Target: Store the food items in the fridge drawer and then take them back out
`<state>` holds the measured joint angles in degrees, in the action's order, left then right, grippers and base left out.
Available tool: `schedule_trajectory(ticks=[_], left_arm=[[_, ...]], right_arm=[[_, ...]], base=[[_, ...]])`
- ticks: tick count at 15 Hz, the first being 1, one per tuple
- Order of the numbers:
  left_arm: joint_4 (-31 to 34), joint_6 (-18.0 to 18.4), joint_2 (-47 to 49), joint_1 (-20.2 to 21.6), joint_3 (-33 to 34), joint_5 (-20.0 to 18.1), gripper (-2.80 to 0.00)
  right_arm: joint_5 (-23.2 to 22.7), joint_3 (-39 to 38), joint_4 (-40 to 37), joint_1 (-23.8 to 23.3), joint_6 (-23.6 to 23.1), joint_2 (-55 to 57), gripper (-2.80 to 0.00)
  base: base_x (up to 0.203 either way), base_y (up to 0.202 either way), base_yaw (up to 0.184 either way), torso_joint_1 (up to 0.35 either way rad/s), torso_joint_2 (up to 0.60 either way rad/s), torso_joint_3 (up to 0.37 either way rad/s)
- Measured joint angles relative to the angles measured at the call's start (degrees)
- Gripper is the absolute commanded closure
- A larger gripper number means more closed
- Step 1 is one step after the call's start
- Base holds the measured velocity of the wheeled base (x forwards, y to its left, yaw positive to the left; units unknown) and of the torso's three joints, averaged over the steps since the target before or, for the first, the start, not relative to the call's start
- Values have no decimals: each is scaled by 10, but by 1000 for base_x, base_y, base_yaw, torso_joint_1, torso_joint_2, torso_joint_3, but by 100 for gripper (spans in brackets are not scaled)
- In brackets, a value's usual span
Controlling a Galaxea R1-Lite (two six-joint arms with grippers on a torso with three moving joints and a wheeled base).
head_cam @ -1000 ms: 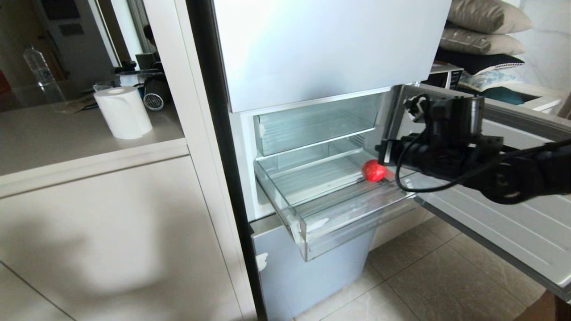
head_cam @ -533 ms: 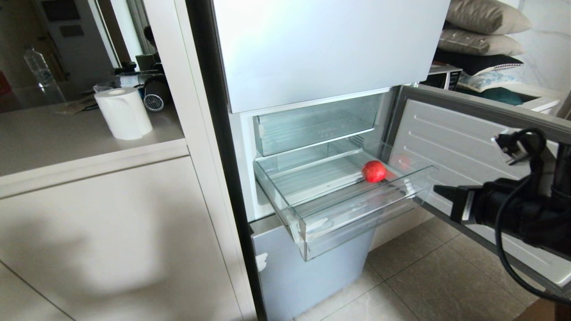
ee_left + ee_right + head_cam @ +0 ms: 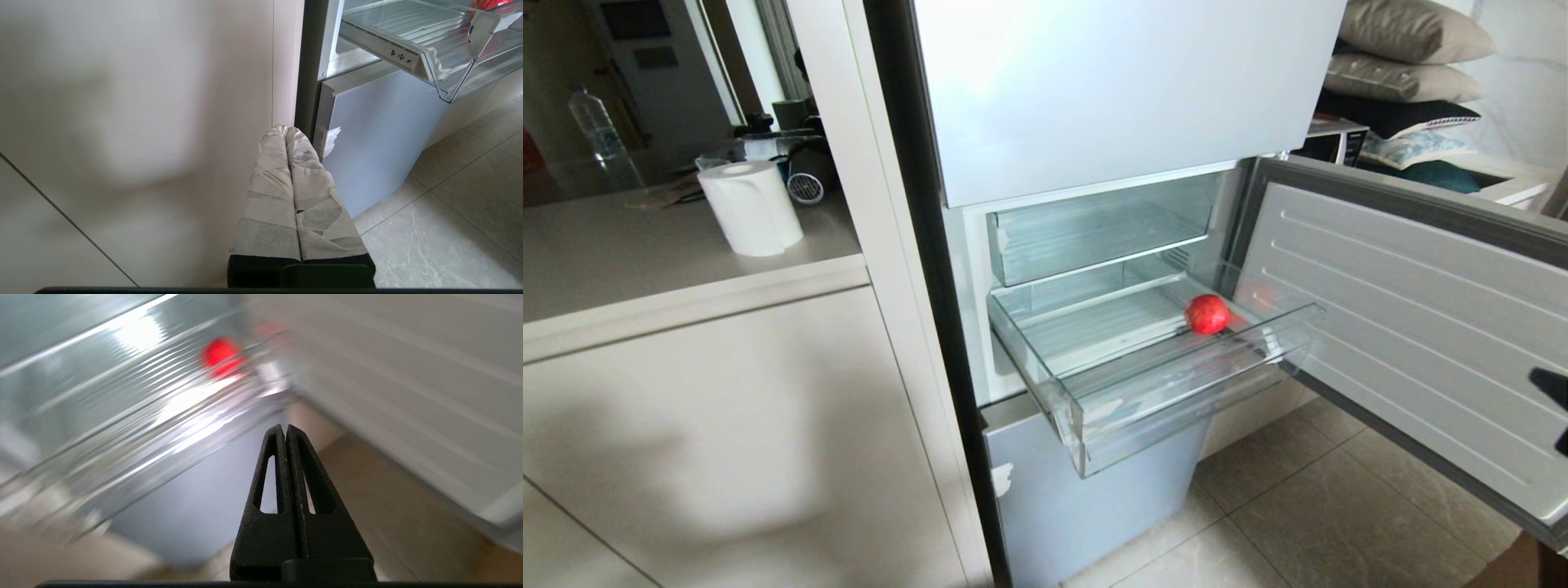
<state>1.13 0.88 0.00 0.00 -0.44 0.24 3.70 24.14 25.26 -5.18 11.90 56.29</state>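
Apple [image 3: 1207, 314] in fridge drawer [image 3: 1176, 384], well apart from right hand [image 3: 286, 428].

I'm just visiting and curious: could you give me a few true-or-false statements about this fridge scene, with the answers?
1. The round glossy red fruit lies inside the clear plastic fridge drawer. True.
2. The drawer is pushed fully shut. False: it stands pulled out.
3. The right gripper is holding the fruit. False: its jaws are shut on nothing, apart from the drawer.
4. A white paper roll stands on the pale counter left of the fridge. True.
5. The left gripper has its jaws closed, low beside the cabinet. True.
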Motion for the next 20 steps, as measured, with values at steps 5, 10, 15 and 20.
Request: schedule_trajectory(ticks=[5, 10, 15, 20], left_arm=[[0, 0, 0, 0, 0, 0, 0], [0, 0, 0, 0, 0, 0, 0], [0, 0, 0, 0, 0, 0, 0], [0, 0, 0, 0, 0, 0, 0]], right_arm=[[-28, -17, -75, -346, 32, -131, 0], [-74, -56, -81, -618, 62, -138, -280], [-85, -67, -2, -661, 61, 15, -280], [-88, -58, 114, -667, 50, 211, -280]], base=[[0, 0, 0, 0, 0, 0], [0, 0, 0, 0, 0, 0], [0, 0, 0, 0, 0, 0], [0, 0, 0, 0, 0, 0]])
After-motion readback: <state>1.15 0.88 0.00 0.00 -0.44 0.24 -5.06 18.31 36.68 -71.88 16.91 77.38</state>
